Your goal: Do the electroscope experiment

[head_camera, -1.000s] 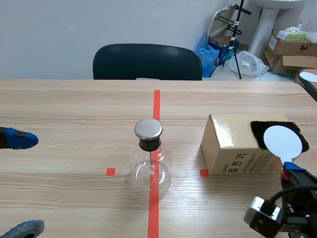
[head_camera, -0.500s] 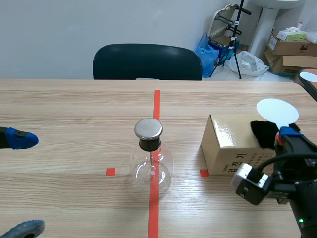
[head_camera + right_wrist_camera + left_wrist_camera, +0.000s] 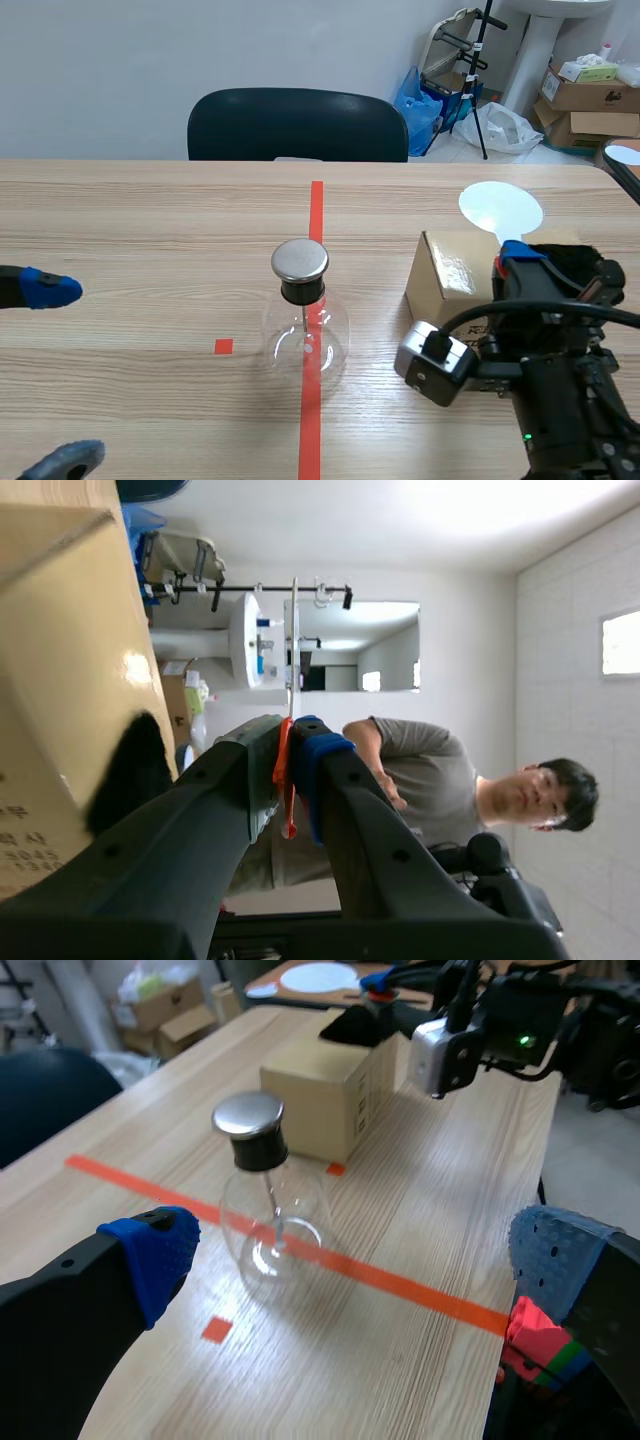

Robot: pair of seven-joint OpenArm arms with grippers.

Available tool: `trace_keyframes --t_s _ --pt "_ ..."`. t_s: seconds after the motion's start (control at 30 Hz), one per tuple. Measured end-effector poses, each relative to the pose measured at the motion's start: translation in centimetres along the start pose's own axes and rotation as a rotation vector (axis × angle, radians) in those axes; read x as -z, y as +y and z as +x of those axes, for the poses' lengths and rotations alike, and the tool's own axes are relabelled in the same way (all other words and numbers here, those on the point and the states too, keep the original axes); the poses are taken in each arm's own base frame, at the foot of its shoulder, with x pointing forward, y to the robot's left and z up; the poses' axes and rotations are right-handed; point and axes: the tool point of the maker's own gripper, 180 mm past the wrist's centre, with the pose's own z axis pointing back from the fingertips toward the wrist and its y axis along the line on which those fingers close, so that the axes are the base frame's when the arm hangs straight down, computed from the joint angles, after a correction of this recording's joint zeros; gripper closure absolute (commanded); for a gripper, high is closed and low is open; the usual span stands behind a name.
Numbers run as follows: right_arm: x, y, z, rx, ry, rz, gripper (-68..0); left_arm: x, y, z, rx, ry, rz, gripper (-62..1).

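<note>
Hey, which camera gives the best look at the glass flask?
The left wrist view: the flask sits whole and close ahead of the open left end effector, cap and inner rod visible. The scene view shows it whole too, farther off. The right wrist view misses it.

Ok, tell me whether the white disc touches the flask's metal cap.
Apart. Scene view shows bare table between the white disc and the metal cap.

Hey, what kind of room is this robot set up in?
Probably an informal lab or workroom: a wooden table marked with orange tape, a glass electroscope flask on it, and cardboard boxes piled in the back corner.
</note>
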Motion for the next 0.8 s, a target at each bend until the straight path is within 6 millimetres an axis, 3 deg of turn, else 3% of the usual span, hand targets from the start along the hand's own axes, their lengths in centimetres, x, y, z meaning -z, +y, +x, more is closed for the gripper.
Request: trace_keyframes --t_s 0.17,0.43,0.47,0.6,0.7,0.73,0.8 --pt "-0.2 0.0 1.3 0.033 -0.009 0.003 -1.0 1.1 1.0 -1.6 -0.009 0.045 0.072 -62.3" --pt "-0.4 -0.1 3.8 0.069 -0.069 0.005 -1.0 4.1 2.6 -7.0 -0.052 0.187 0.067 -62.3" --pt "-0.4 -0.1 3.9 0.069 -0.071 0.005 -1.0 4.5 2.7 -7.6 -0.064 0.196 0.061 -59.7" --pt "-0.3 -0.3 4.4 0.077 -0.085 0.0 -1.0 6.3 2.9 -9.8 -0.107 0.211 0.042 -24.9" --pt "0.0 -0.5 4.9 0.083 -0.102 -0.011 -1.0 7.5 3.4 -10.9 -0.13 0.213 0.037 -5.5" --pt "0.0 -0.6 5.2 0.085 -0.108 -0.014 -1.0 7.7 3.6 -11.2 -0.135 0.215 0.038 -2.1" --pt "0.1 -0.7 5.6 0.092 -0.119 -0.018 -1.0 8.3 4.1 -11.6 -0.14 0.216 0.039 -2.7"
